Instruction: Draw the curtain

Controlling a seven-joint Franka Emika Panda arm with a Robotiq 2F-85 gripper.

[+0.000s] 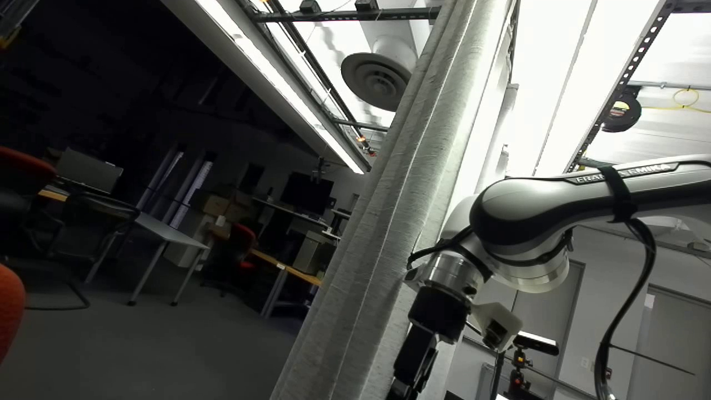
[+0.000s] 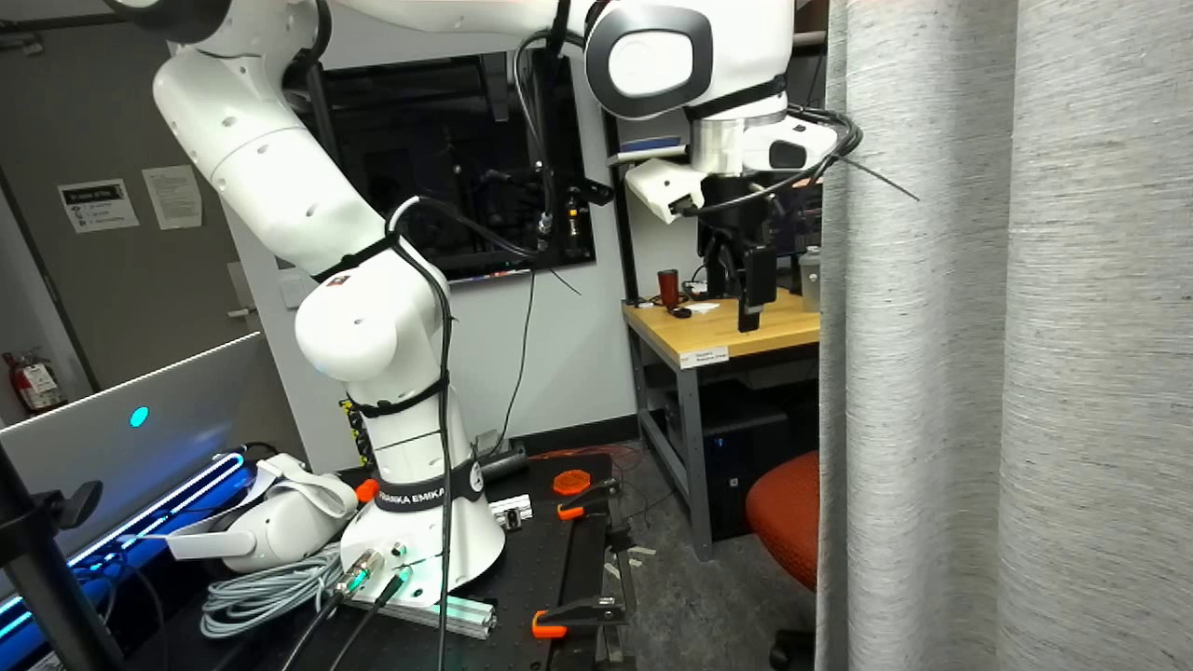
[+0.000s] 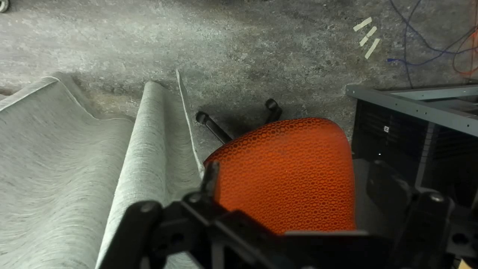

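Lab room, mottled grey floor (image 3: 231,41); dim office space (image 1: 166,333) lies across the curtain (image 2: 1007,326) from the arm (image 2: 359,317), so I'd guess the cloth is hung to screen off the robot's corner. It drops in loose upright folds, one free edge nearest the robot; hem over or on the floor, can't tell which from where I stand.

Near that edge hangs the pincer (image 3: 295,172), spread wide: only the red-orange chair (image 3: 283,186), floor and part of the black computer case show between its fingers (image 3: 211,179), no cloth. In the wrist view the curtain-side finger overlaps the fabric; touching or apart, can't tell. Wide gap probably meant to let the curtain's edge slip in; squeezing, then hauling sideways, would come after.

Chair is parked by the curtain's edge, presumably belonging to the wooden surface (image 2: 718,334) beside the curtain; might snag the hem once cloth moves.

Arm pose: base on the black surface (image 2: 527,559), well apart from the curtain, likely to leave reaching room. Lower links lean away from the curtain, forearm runs high and near level toward it, wrist bent so the pincer points at the floor. High reach suggests a grab partway up the curtain. Black cable (image 2: 848,138) is strapped along the arm, presumably for tidiness, but its wrist loop sits near the curtain and could catch a fold.
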